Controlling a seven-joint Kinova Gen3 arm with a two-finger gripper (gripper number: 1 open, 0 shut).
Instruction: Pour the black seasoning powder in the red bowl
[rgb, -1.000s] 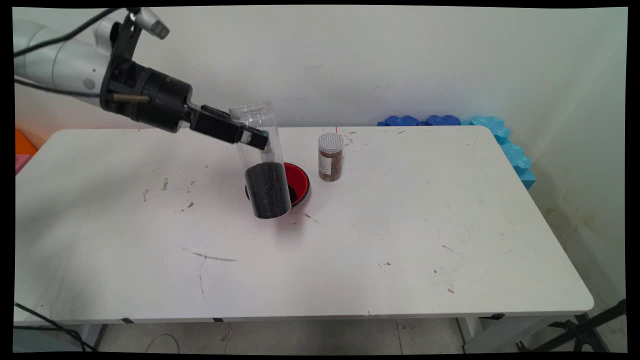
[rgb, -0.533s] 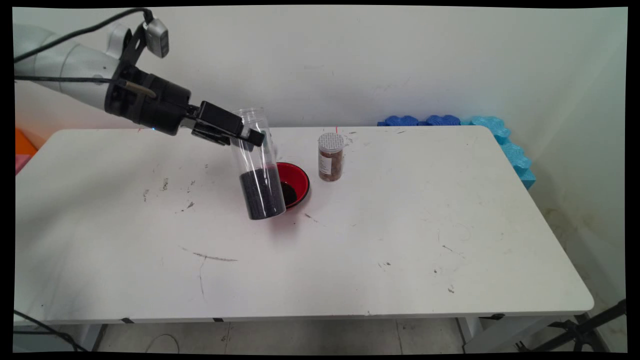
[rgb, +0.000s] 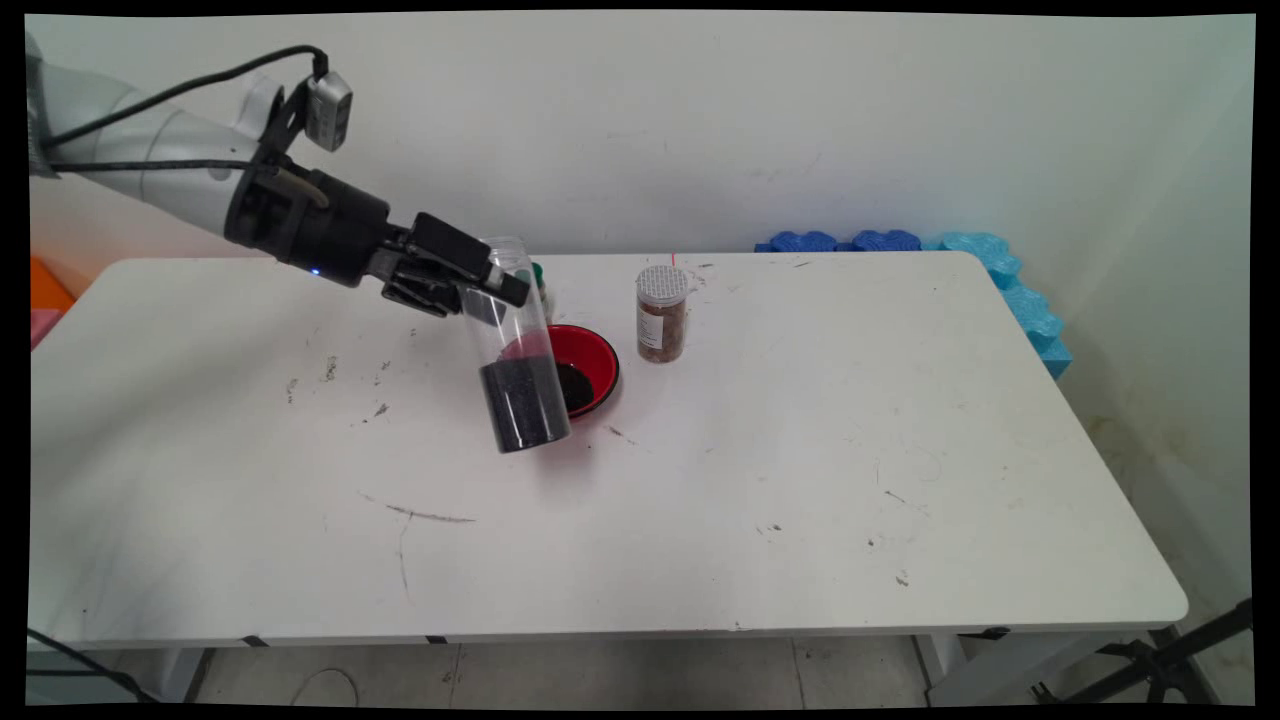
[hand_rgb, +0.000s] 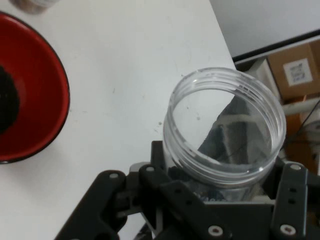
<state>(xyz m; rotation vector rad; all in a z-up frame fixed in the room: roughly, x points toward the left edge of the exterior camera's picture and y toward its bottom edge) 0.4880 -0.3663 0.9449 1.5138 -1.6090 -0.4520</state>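
While the jaws are clamped on the upper wall of the clear jar (rgb: 512, 345), just below its threaded neck, the jar hangs from the arm at the near-left side of the red bowl (rgb: 598, 352). The hand view shows one finger on each side of the jar (hand_rgb: 225, 125) and no gap at either contact.

Jar condition: no lid is fitted and the mouth is open. Dark granules fill the lower part of the jar, and the upper part is clear.

Jar orientation: the long axis is near upright with a slight tilt. The mouth points up and leans toward the arm. The base is the lowest point and lies toward the near edge of the counter (rgb: 800, 450). The base does not touch the counter. It overlaps the bowl's near-left rim in the main view.

Bowl condition: the bowl (hand_rgb: 47, 65) stands on the counter and holds a small dark heap at its centre. The heap matches the jar's granules in colour. Most of the granules on view are in the jar.

Surrounding items:
- A small jar with a white lid (rgb: 661, 313) and brownish contents stands upright just right of the bowl, clear of it.
- A green-capped item (rgb: 537, 272) is partly hidden behind the jar's neck, and its type cannot be determined.
- Blue foam pieces (rgb: 960, 250) lie along the counter's far right corner, well apart from the jaws.
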